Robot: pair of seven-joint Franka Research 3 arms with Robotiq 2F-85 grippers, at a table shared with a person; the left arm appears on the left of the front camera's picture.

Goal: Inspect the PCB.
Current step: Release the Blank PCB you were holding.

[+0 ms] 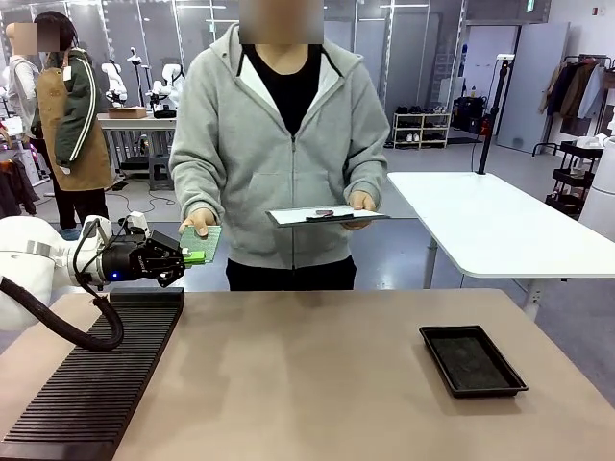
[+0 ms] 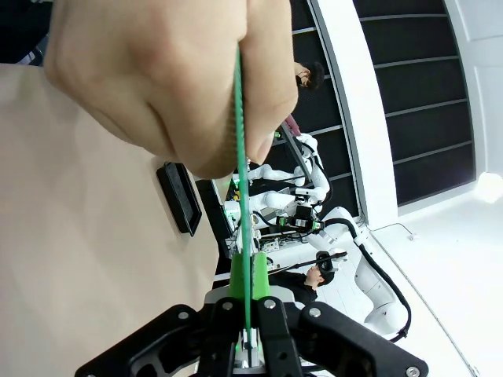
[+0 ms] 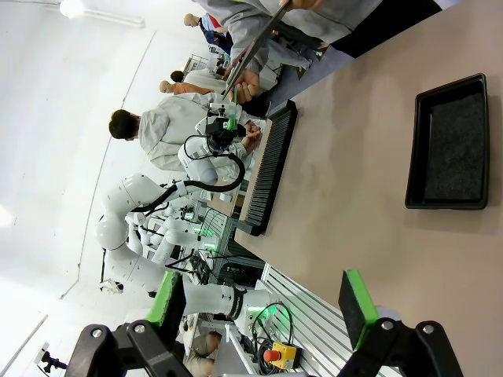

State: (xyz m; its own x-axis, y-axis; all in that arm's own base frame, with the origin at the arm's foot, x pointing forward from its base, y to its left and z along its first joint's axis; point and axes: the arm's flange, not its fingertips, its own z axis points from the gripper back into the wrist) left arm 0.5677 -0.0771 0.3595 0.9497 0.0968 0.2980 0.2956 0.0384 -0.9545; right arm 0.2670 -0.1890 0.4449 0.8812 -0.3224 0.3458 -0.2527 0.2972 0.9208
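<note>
The left gripper (image 1: 192, 256) hangs in the air just beyond the rack's (image 1: 96, 375) far end, its jaws clamped on the near edge of the PCB (image 1: 202, 243). The board sits above the table (image 1: 317, 384), touching nothing but the green pads and a person's hand (image 1: 197, 223), which pinches its far edge. In the left wrist view the PCB (image 2: 242, 157) runs edge-on from the gripper (image 2: 250, 302) up into that hand (image 2: 173, 78).

The person's other hand holds a clipboard (image 1: 327, 216) level, higher than the rack and off to its right.

A tray (image 1: 471, 360) lies flat on the table, well apart from the rack, to its right.

The right gripper (image 3: 262, 305) has its jaws wide apart with nothing between them; the rack (image 3: 267, 169) lies well beyond it across the table.
</note>
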